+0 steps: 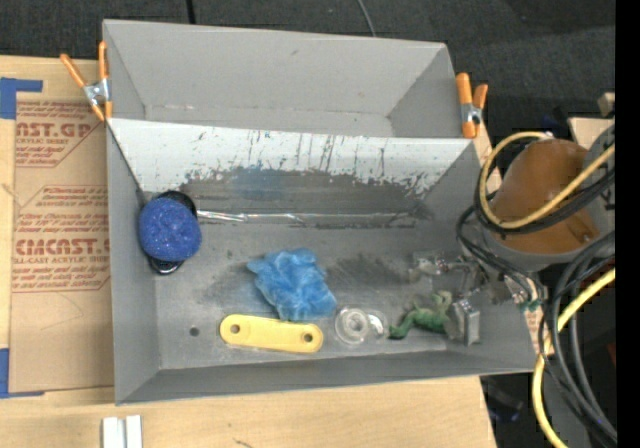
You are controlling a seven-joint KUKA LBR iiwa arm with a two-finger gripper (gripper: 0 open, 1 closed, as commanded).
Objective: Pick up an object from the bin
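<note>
My gripper (447, 294) is low in the bin's front right corner and stands open, one metal finger (428, 264) farther back and the other (466, 322) near the front wall. A small green bent thing (418, 320) lies on the floor against the nearer finger, partly in the gap, and is not clamped. Just left of it sits a clear round ring-shaped thing (355, 325). A yellow flat handle-like piece (272, 334) lies along the front wall.
A crumpled blue cloth (292, 284) lies mid-floor. A blue glittery ball (169, 229) rests against the left wall. The arm with its cables comes in over the right rim. The back slope of the bin has a worn white coating along its upper part.
</note>
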